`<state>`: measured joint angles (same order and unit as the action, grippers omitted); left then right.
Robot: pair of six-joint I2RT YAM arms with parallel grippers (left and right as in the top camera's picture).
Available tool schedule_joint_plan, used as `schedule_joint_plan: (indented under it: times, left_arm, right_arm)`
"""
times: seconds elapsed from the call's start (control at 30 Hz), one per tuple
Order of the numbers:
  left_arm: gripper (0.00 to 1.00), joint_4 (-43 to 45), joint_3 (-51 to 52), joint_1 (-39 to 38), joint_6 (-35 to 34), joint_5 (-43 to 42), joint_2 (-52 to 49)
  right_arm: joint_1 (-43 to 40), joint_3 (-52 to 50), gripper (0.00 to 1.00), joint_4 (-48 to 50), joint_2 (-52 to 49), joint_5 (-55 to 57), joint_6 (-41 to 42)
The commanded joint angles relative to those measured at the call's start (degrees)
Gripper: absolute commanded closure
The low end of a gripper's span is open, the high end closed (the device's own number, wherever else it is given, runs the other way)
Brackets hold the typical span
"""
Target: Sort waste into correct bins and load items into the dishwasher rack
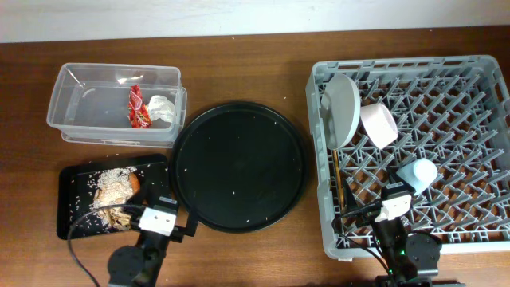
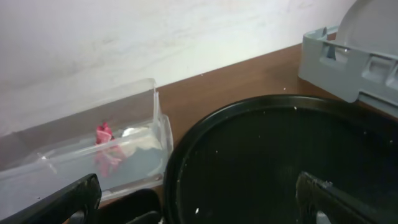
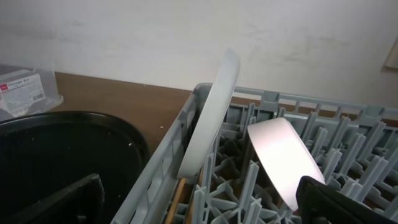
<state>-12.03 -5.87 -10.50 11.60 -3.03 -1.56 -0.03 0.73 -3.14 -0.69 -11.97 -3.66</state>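
The grey dishwasher rack [image 1: 470, 96] holds the white plate [image 1: 344, 108] on edge, the pinkish-white bowl [image 1: 378, 125], the light-blue cup [image 1: 419, 174] and the chopsticks [image 1: 338, 179]. The clear tub [image 1: 80, 100] holds the red wrapper [image 1: 139, 107] and white tissue [image 1: 162, 108]. The flat black tray [image 1: 68, 215] holds rice and scraps [image 1: 111, 187] and an orange piece [image 1: 135, 182]. My left gripper [image 2: 199, 202] is open and empty at the front edge by the round tray. My right gripper [image 3: 205, 199] is open and empty over the rack's front left; the plate [image 3: 211, 112] and bowl [image 3: 283, 155] show there.
A large round black tray [image 1: 239, 166] lies in the middle, speckled with a few rice grains; it also shows in the left wrist view [image 2: 280, 155]. The wooden table [image 1: 239, 64] runs behind it to a white wall.
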Motion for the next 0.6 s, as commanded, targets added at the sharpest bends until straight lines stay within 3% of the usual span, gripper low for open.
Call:
schedule_joint_plan:
  times: [0.0, 0.57]
  left_arm:
    - [0.01, 5.90, 4.24, 0.17, 0.70, -0.85, 1.29]
    - [0.01, 7.76, 5.35, 0.15, 0.72, -0.66, 1.22]
  right_arm:
    - [-0.37, -0.42, 0.02, -0.04, 0.37, -0.48, -0.20]
    - [-0.37, -0.42, 0.02, -0.04, 0.37, -0.48, -0.17]
